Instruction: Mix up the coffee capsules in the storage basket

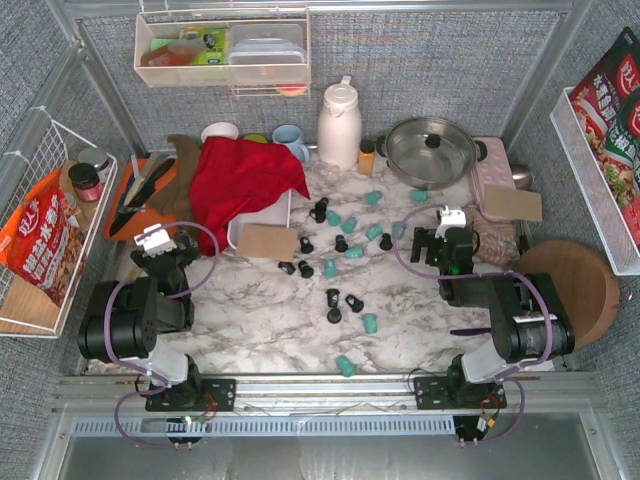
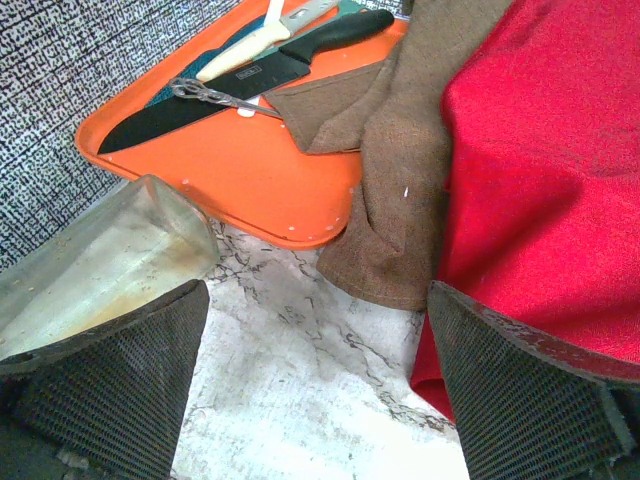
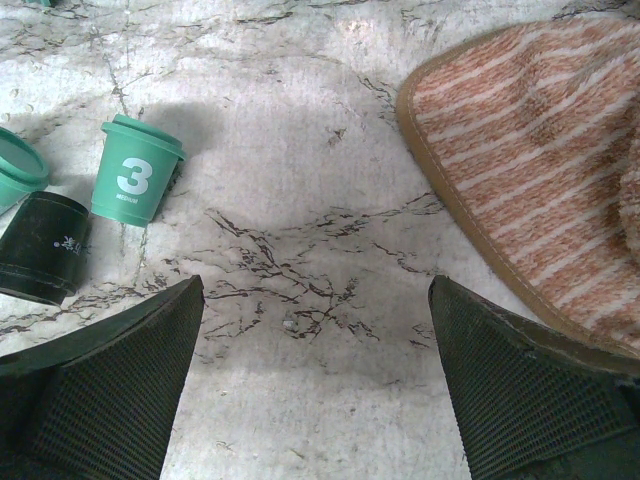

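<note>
Several teal and black coffee capsules (image 1: 340, 270) lie scattered on the marble table. The white storage basket (image 1: 234, 236) sits at the left centre, mostly hidden by a red cloth (image 1: 245, 175) and a brown card (image 1: 266, 241). My left gripper (image 1: 153, 238) (image 2: 318, 330) hangs open over bare marble beside the red cloth. On the right, my right gripper (image 1: 432, 238) (image 3: 316, 320) is open over bare marble, nothing between its fingers. A teal capsule marked 3 (image 3: 135, 170) and a black capsule (image 3: 40, 245) stand to its left.
An orange tray (image 2: 230, 170) with knives and a brown cloth (image 2: 400, 180) lie ahead of the left gripper. A striped towel (image 3: 540, 160) lies right of the right gripper. A white jug (image 1: 339, 125), steel pot (image 1: 430, 150), round wooden board (image 1: 565, 285) and wire baskets ring the table.
</note>
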`<state>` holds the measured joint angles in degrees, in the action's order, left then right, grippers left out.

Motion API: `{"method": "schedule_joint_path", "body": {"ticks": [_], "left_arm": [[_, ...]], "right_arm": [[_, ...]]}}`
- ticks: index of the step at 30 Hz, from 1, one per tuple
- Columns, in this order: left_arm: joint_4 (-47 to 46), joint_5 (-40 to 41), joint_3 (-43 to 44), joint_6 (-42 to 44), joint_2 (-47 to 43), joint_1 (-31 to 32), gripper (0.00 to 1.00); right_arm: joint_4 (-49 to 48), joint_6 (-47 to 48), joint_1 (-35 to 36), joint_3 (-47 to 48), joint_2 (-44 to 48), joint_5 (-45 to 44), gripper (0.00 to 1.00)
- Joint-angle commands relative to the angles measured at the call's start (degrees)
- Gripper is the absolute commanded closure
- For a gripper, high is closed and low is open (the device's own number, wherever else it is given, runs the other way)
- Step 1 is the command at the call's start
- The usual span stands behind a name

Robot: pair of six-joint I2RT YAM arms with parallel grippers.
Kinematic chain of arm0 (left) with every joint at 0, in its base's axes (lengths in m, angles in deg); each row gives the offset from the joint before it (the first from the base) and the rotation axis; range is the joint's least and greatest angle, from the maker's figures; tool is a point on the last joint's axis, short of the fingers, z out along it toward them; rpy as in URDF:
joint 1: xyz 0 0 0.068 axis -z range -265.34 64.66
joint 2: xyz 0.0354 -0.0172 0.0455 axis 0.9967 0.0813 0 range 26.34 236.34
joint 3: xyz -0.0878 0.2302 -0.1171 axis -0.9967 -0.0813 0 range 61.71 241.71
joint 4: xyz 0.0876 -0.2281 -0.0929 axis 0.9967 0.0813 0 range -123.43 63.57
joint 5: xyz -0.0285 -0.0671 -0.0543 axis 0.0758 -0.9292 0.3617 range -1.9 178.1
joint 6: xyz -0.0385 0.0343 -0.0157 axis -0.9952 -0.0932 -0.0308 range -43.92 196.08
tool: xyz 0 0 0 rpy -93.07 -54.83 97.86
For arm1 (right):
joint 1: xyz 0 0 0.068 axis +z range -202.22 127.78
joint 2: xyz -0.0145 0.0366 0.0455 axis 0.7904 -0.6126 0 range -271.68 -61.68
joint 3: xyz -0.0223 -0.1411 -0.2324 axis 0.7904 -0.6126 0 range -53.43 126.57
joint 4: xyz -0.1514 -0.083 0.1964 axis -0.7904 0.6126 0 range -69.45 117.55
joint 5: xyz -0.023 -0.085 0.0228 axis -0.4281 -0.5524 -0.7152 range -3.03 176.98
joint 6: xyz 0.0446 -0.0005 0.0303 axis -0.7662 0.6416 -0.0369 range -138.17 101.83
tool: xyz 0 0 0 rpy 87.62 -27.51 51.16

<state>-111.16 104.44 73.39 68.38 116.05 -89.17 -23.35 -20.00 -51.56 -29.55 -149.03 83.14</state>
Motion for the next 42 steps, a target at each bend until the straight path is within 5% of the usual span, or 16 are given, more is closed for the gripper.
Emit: {"method": "schedule_joint_path", "body": {"ticks": [1, 12, 16, 18, 23, 27, 29, 34, 42], "left_arm": [[-2.2, -0.3, 0.1, 0.1, 0.1, 0.0, 0.01], [-2.1, -0.3, 0.1, 0.1, 0.1, 0.0, 0.01], [-2.0, -1.6, 0.2, 0.7, 0.0, 0.0, 0.01], [0.5, -2.9, 1.0, 1.3, -1.3, 0.1, 0.01], [26.3, -1.5, 11.0, -0.4, -12.6, 1.2, 0.01], [63.8, 12.5, 28.8, -23.7, -16.2, 1.2, 0.01], [74.8, 16.1, 34.3, -31.6, -15.3, 1.0, 0.01], [74.6, 3.0, 39.2, -29.7, -14.6, 1.1, 0.01], [65.0, 10.1, 42.4, -9.2, -9.5, 18.4, 0.01]], "right_arm": [[-1.1, -0.1, -0.1, 0.0, 0.2, 0.2, 0.01], [-1.1, -0.3, 0.1, 0.6, 0.4, -1.0, 0.01], [19.1, -1.9, 1.0, 7.6, 8.5, -3.9, 0.01], [21.7, -2.8, 1.6, 7.8, 11.6, -6.3, 0.01], [26.3, -4.8, 2.1, 8.6, 19.1, -11.2, 0.01], [28.4, -5.8, 2.2, 9.4, 21.3, -11.5, 0.01], [29.4, -6.4, 2.3, 10.1, 21.8, -11.2, 0.01], [31.3, -7.1, 2.3, 11.5, 22.3, -8.5, 0.01], [31.1, -7.7, 2.3, 11.8, 22.3, -4.2, 0.01]]}}
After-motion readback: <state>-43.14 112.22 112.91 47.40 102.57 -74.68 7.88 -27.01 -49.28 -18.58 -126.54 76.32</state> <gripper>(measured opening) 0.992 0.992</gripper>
